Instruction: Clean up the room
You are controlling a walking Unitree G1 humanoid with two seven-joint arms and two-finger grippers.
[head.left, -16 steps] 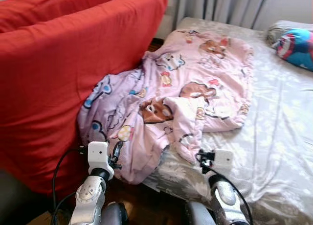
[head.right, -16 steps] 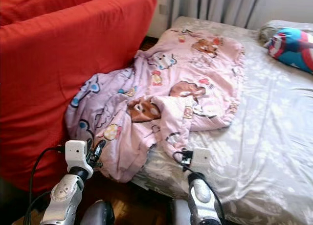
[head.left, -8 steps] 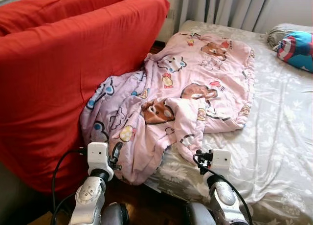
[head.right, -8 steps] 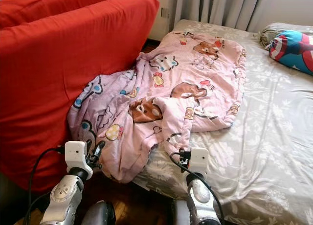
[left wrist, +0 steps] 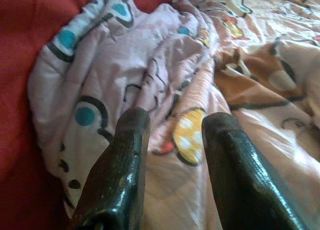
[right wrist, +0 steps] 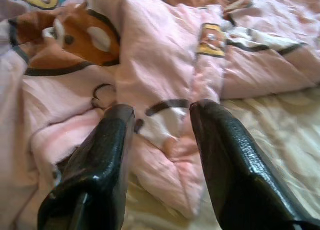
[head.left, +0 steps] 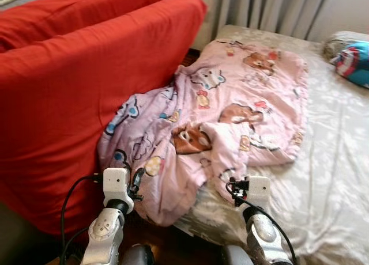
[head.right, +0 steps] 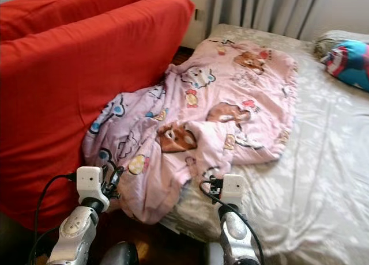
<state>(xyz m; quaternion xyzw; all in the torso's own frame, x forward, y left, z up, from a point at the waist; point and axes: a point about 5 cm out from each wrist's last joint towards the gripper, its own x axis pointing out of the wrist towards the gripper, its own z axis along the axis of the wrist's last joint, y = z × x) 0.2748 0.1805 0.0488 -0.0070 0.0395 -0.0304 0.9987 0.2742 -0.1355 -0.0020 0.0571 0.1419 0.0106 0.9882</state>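
A pink cartoon-print blanket [head.left: 225,109] lies crumpled across the near side of the bed [head.left: 340,161], one end draped down between the bed and the red sofa [head.left: 69,92]. My left gripper [left wrist: 172,125] stands open just short of the blanket's hanging folds [left wrist: 150,80]. My right gripper [right wrist: 157,112] is open too, its fingers either side of a pink fold [right wrist: 165,90] at the bed's edge. Neither holds anything. Both wrists [head.left: 117,184] [head.left: 253,190] sit low at the front.
A blue and red cushion [head.right: 349,60] lies at the far right of the bed. Grey curtains [head.left: 265,11] hang behind. Dark wooden floor [head.left: 173,242] shows in the narrow gap below the blanket, between sofa and bed.
The whole view has shifted, so the camera moved slightly; the blanket sits a little further right in frame. Both grippers keep their pose, open near the blanket's edge.
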